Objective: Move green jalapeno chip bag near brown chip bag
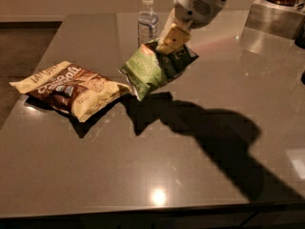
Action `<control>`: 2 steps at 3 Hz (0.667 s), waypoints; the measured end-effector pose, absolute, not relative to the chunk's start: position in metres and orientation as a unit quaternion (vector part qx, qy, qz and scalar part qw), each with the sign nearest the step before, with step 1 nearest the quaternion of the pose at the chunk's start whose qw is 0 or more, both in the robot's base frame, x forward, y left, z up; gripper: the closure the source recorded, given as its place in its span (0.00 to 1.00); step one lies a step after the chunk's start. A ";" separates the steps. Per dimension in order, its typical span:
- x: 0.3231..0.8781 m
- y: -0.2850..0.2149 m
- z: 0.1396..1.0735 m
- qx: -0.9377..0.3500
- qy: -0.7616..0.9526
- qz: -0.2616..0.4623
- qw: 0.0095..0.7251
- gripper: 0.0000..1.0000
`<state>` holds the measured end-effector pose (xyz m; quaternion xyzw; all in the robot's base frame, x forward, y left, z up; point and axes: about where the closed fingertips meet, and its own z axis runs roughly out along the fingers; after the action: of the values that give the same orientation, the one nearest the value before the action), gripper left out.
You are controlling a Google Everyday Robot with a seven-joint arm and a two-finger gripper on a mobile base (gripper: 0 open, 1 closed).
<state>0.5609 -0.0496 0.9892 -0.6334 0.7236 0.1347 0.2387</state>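
Note:
The green jalapeno chip bag (155, 68) hangs tilted in the air above the table, light green with dark edges. My gripper (170, 42) is shut on its upper right part, coming down from the top of the view. The brown chip bag (71, 88), dark brown with cream-yellow ends, lies flat on the table at the left. The green bag's lower left corner is just right of the brown bag's right end, close to it. The green bag's shadow falls on the table below it.
A clear water bottle (148, 19) stands at the back of the grey table (200, 175), just behind the green bag. A metal box (274, 18) with a brown heap on top sits at the back right. The table's front edge runs along the bottom.

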 end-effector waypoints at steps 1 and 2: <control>0.568 -0.027 0.991 -0.629 0.719 0.159 0.249 0.61; 0.559 -0.015 0.991 -0.626 0.717 0.151 0.267 0.30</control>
<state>0.5592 -0.0152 0.9912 -0.6264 0.7167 0.1508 0.2668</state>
